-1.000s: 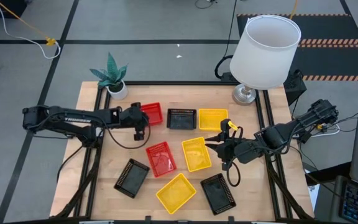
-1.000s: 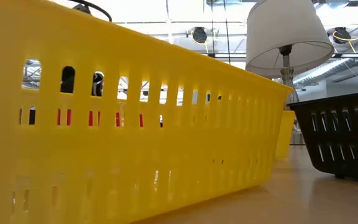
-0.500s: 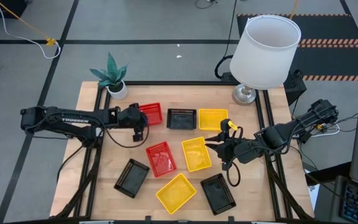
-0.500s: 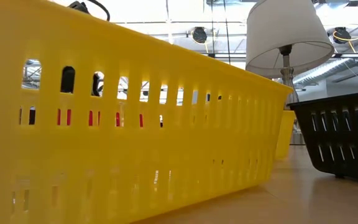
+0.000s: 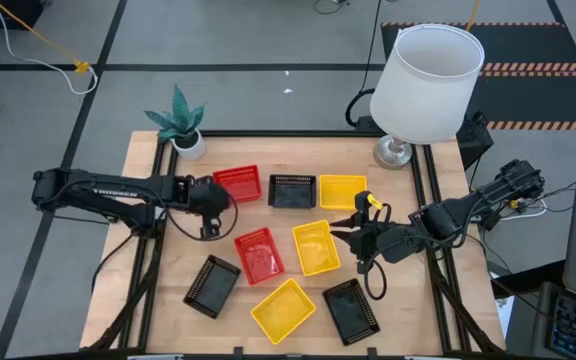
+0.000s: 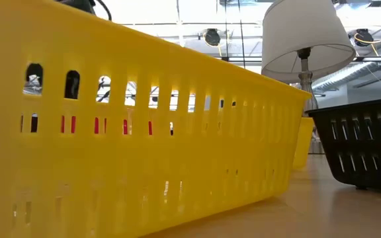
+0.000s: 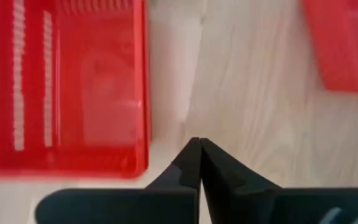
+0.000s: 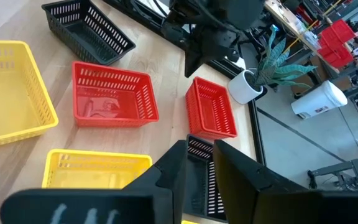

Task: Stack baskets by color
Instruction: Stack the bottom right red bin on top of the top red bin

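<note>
Your left end effector (image 5: pixel 206 232) has its fingers pressed together, holding nothing, over bare desk (image 5: pixel 183 262). The back red basket (image 5: pixel 238 183), near the potted plant (image 5: pixel 181 122), lies just beside it; the middle red basket (image 5: pixel 258 254) lies farther from the plant. Your right end effector (image 5: pixel 351 230), fingers slightly apart, hangs beside the middle yellow basket (image 5: pixel 316 247).

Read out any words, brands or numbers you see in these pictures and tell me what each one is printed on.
White lettering on the left arm, high view: too small to read for sure.
Pale marks on the left gripper body and the right gripper body: blurred, unreadable.
Baskets, lamp, plant pot: no text visible.
</note>
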Motion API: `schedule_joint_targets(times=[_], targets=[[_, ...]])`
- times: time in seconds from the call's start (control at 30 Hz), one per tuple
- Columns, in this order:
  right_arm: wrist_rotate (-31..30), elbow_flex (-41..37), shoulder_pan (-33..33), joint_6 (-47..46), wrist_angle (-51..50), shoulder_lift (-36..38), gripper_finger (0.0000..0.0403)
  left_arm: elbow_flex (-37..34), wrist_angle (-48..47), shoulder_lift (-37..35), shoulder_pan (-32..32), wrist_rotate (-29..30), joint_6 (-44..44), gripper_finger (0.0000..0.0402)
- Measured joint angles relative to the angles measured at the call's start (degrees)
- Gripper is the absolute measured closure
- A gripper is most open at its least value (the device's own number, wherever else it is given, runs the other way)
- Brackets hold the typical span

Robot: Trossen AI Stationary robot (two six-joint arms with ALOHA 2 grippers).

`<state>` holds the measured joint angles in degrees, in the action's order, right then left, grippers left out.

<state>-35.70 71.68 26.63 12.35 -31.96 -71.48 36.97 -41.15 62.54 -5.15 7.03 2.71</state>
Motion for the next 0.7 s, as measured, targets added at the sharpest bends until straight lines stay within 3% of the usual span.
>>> schedule_joint_targets(times=[0.7], targets=[[0.00, 0.00, 0.00, 0.32, 0.44, 0.00, 0.0330, -3.78, 2.30, 0.15, -6.33, 3.58, 0.16, 0.0397]])
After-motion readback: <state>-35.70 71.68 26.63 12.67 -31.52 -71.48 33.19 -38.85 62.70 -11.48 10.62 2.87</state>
